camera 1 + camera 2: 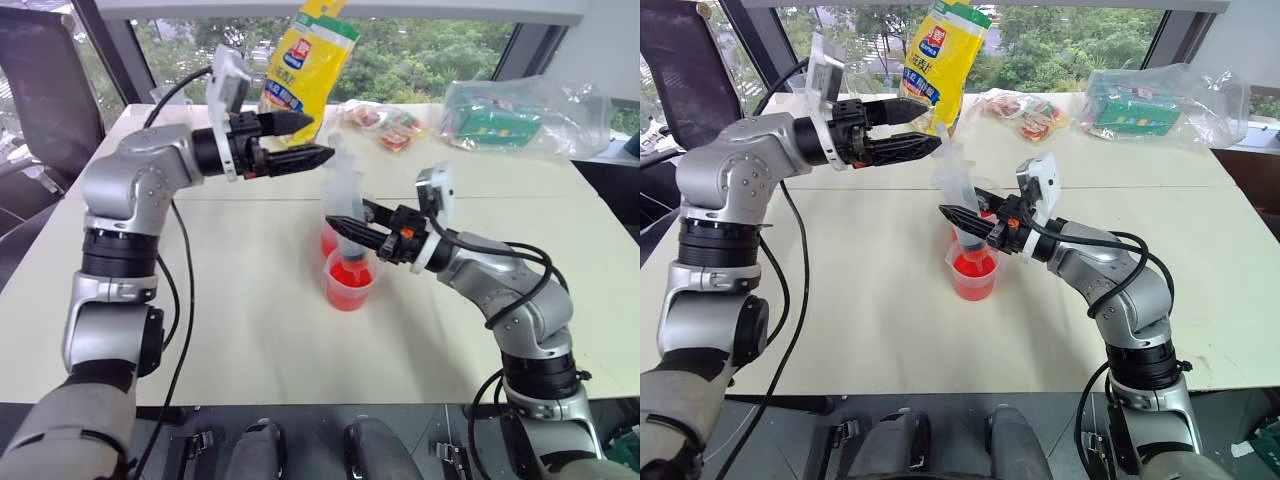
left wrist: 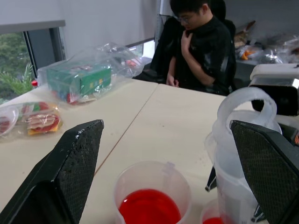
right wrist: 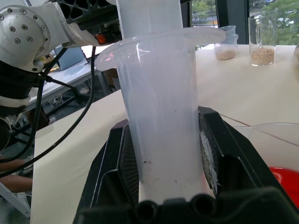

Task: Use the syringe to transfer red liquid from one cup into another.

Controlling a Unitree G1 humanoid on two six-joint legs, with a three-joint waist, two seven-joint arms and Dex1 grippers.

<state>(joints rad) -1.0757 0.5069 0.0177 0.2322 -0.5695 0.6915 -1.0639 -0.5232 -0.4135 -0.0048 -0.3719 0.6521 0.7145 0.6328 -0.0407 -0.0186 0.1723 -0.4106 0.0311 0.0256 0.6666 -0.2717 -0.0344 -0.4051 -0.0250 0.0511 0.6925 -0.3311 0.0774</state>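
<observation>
The clear syringe (image 1: 342, 185) stands upright over two clear cups in the middle of the table, my right gripper (image 1: 350, 222) shut on its barrel (image 3: 161, 116). Its tip reaches down into the near cup (image 1: 350, 290). That cup holds red liquid (image 1: 348, 278). A second cup (image 1: 328, 240) with red liquid (image 2: 149, 207) stands just behind it. My left gripper (image 1: 320, 137) is open and level, its fingers still short of the plunger's ring top (image 2: 243, 92), not closed on it.
A yellow snack bag (image 1: 300, 60), small snack packets (image 1: 385, 125) and a clear bag holding a green box (image 1: 510, 115) sit along the table's far side. A person (image 2: 201, 42) sits beyond the table. Containers of grains (image 3: 261, 44) stand at the table's far left corner.
</observation>
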